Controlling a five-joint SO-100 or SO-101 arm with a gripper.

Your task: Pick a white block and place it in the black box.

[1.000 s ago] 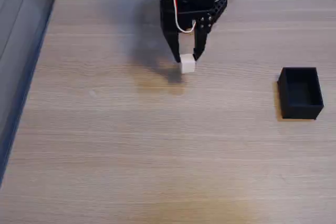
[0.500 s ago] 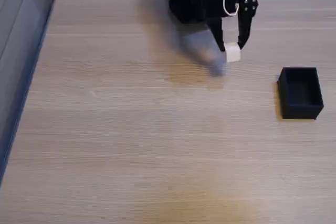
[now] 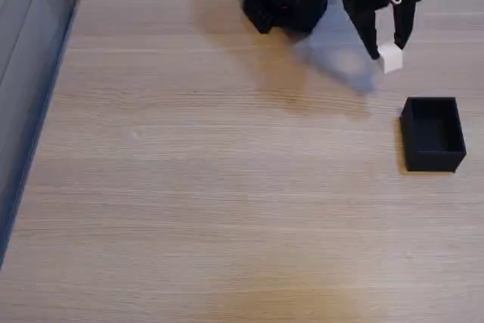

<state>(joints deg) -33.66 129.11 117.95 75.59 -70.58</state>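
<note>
Overhead, the end effector (image 3: 388, 51) pinches the white block (image 3: 390, 58) above a pale woodgrain table (image 3: 197, 187).

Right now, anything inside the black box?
Nothing visible inside the black box: its interior looks dark and bare, though black walls and shadow could hide detail. The white block is outside it, held in the gripper above the table.
</note>
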